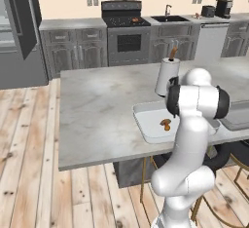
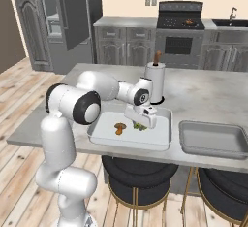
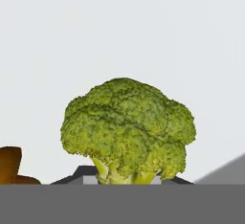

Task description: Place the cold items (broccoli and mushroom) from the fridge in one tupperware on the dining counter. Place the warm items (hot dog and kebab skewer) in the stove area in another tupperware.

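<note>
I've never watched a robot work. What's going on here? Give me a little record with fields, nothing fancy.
setting: simulated kitchen, arm at the dining counter
hand: low over the white tupperware, shut on the broccoli
mushroom: lying in the white tupperware, beside the broccoli
grey tupperware: to the right of the white one
paper towel roll: upright behind the white tupperware
stove: against the far wall, something orange-brown on top, too small to tell
</note>
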